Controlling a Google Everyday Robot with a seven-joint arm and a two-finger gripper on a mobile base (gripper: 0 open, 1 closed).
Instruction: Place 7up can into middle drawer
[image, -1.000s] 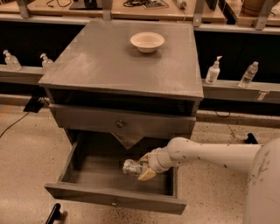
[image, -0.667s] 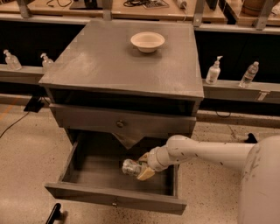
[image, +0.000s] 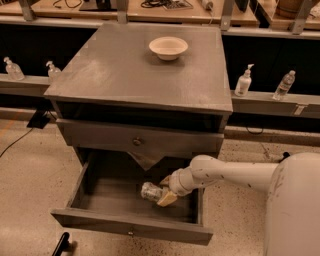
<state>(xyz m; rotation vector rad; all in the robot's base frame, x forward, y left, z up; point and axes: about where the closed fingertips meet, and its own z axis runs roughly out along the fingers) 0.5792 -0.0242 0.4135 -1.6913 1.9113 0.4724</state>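
The middle drawer (image: 129, 228) is pulled open at the bottom of the grey cabinet, its low front panel with a tiny knob facing me. The 7up can (image: 148, 191), silvery, lies sideways inside the drawer at the right of its middle. My gripper (image: 161, 190) reaches in from the right over the drawer's side. Its tan fingers (image: 167, 199) are opening around the can's right end. I cannot tell whether the can rests on the drawer floor.
A cream bowl (image: 168, 47) stands on the cabinet top (image: 130, 75). A shut drawer front with a round knob (image: 136, 142) is just above my arm. Clear bottles (image: 243, 81) stand on ledges on both sides. A black object (image: 61, 244) lies on the floor at front left.
My arm has shifted very slightly to the left. The can and gripper stay in the same spot inside the drawer.
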